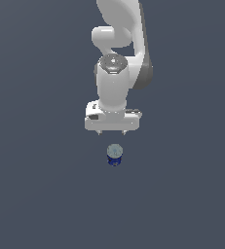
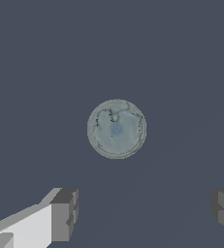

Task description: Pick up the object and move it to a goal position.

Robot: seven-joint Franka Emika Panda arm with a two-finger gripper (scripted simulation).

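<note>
The object point(image 1: 114, 155), a small dark blue can with a pale grey round top, stands upright on the plain dark grey desk point(image 1: 36, 194). The white end effector point(image 1: 112, 132) points down above it, apart from it, its fingers spread wide with nothing between them. In the wrist view the can's top point(image 2: 116, 129) shows clear of both fingertips point(image 2: 65, 215).

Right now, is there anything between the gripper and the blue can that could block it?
Nothing visible. The open gripper hangs above the can, apart from it. In the wrist view only bare floor surrounds the can's grey top, with the fingers spread wide.
</note>
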